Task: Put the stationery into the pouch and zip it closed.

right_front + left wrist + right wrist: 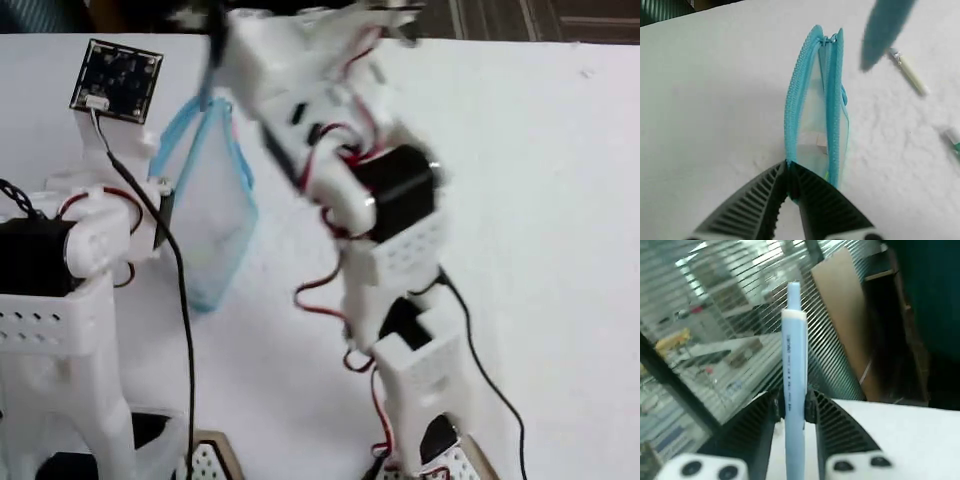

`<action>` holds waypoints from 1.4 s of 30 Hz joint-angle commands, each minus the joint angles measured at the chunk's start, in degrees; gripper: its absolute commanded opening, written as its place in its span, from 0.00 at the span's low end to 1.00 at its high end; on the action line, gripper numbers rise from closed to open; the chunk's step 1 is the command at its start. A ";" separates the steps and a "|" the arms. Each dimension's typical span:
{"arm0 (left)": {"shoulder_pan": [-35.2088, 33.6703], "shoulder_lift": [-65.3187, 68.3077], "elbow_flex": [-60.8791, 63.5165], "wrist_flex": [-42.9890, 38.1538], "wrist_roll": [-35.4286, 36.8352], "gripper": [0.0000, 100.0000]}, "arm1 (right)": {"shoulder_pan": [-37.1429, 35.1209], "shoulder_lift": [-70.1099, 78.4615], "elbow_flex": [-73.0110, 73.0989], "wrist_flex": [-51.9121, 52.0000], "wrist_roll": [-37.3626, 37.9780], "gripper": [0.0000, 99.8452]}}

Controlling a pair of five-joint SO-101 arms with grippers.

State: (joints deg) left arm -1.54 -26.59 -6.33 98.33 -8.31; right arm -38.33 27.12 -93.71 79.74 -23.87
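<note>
1. Pinching one end of the pouch (815,115), my left gripper (788,174) has its jaws closed on the blue zip edge where the two sides meet.
2. The pouch is clear plastic; its zip is open, the two edges standing apart with the mouth facing my left wrist.
3. My right gripper (791,407) is clamped around a light blue pen (792,360), which stands straight between the jaws and sticks out past the fingertips.
4. From above, the pouch is between my two arms over the white table (540,150), my right arm bent above its far end; I cannot tell whether it rests on the table.
5. Beyond the pouch, a pale marker (910,72) lies on the table, and another small item (952,136) lies near it.
</note>
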 commanded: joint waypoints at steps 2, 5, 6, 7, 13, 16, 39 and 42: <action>-0.13 3.30 0.88 0.44 0.09 0.02 | -1.27 3.56 -1.41 -1.01 -0.62 0.02; -0.13 3.30 0.88 0.44 0.09 0.02 | -1.36 5.85 -1.41 -1.01 -0.62 0.02; -0.13 3.30 0.88 0.35 0.09 0.02 | -1.36 6.46 -1.41 -1.01 -0.62 0.02; -0.13 3.30 0.88 0.35 0.09 0.02 | -1.27 7.08 -1.41 -0.92 -0.62 0.02; -0.13 3.30 0.88 0.35 0.00 0.02 | -2.07 9.89 -1.41 9.89 2.73 0.02; -0.13 3.30 0.88 0.35 0.09 0.02 | -3.12 10.77 -1.41 15.87 2.99 0.02; -0.22 3.30 0.88 0.35 0.09 0.02 | 0.57 3.47 -1.85 12.09 7.12 0.35; -0.22 3.30 0.88 0.35 0.09 0.02 | 8.92 2.86 -1.76 9.19 7.21 0.32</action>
State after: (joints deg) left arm -1.54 -26.59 -6.33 98.33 -8.31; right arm -36.66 33.27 -94.59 91.60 -17.19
